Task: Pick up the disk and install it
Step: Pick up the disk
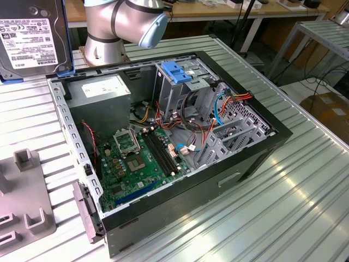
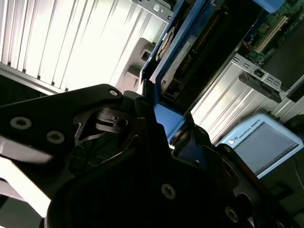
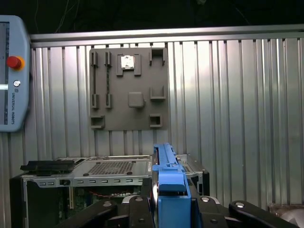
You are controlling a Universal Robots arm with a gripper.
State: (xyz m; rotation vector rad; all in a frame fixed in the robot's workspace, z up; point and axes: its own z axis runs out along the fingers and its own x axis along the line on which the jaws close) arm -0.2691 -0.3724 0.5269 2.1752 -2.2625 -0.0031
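The disk was gripped edge-on by the gripper, whose fingers were clenched on the blue carrier rail from both sides. The disk was held in the air, clear of the open computer case and well apart from the drive cage inside that case. The pick-up was judged complete. The installation was judged outstanding, since the disk had not yet been seated in the cage.
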